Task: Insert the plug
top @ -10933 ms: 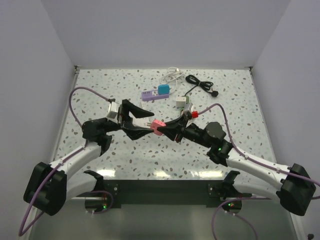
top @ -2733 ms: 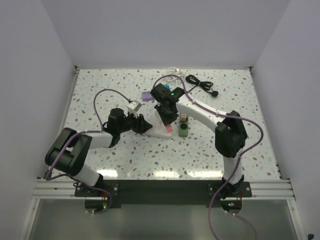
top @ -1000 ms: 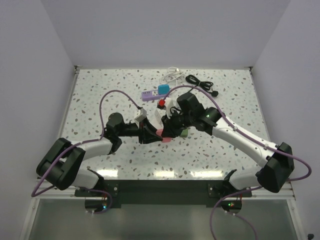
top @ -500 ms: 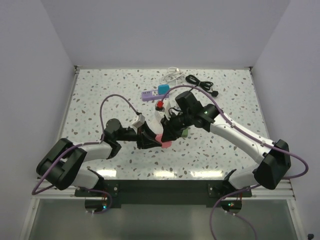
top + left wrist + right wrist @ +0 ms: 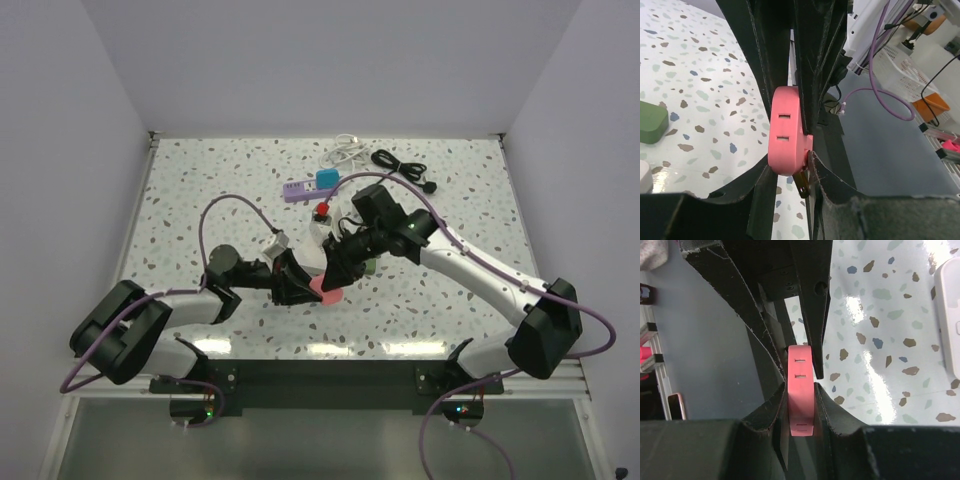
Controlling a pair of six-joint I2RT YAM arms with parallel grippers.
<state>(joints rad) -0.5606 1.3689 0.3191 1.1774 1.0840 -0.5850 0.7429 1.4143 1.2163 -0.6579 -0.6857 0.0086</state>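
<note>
Both grippers hold a pink plug (image 5: 326, 291) in the air between them, above the near middle of the table. In the left wrist view the pink plug (image 5: 788, 131) shows two slots and a brass prong (image 5: 803, 184) underneath, and my left gripper (image 5: 790, 172) is shut on its lower end. From the right wrist view the same pink plug (image 5: 801, 400) is clamped edge-on by my right gripper (image 5: 801, 388). The left gripper (image 5: 303, 289) comes in from the left, the right gripper (image 5: 337, 270) from the upper right.
A white power strip (image 5: 322, 232) lies just behind the grippers, beside a green block (image 5: 369, 266). Further back are a purple strip (image 5: 296, 190), a blue adapter (image 5: 327, 179), a white cable (image 5: 347, 150) and a black cable (image 5: 405, 168).
Both grippers have drifted toward the near edge with the pink plug between them. The left gripper has shut on it.
</note>
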